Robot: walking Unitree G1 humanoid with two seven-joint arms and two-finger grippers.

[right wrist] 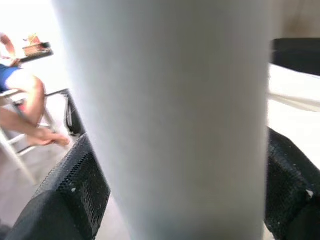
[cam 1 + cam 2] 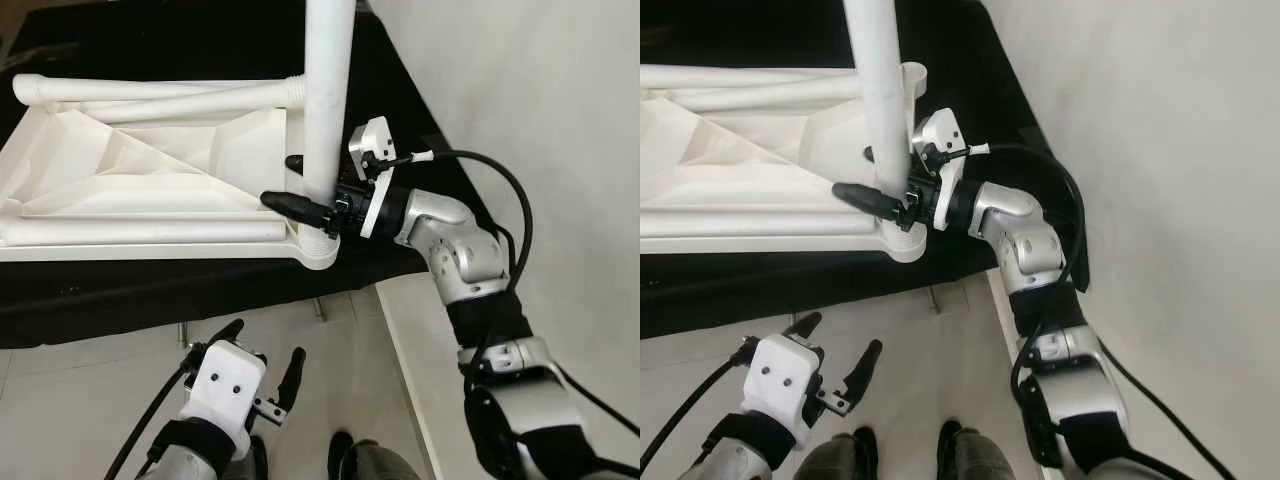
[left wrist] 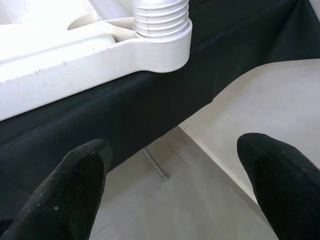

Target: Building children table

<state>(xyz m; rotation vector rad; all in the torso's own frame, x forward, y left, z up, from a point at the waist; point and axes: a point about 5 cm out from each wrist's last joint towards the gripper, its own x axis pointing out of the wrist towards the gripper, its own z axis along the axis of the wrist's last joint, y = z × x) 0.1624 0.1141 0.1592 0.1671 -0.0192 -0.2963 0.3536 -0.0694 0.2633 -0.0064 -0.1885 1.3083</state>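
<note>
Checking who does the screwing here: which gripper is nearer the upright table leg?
Right. The right gripper is closed around the upright table leg near its base; the left gripper hangs open below, over the floor.

leg (image 2: 328,90): smooth matt white plastic
tabletop (image 2: 120,180): white plastic
cloth (image 2: 150,290): black fabric
fingers (image 3: 75,185): black, textured
</note>
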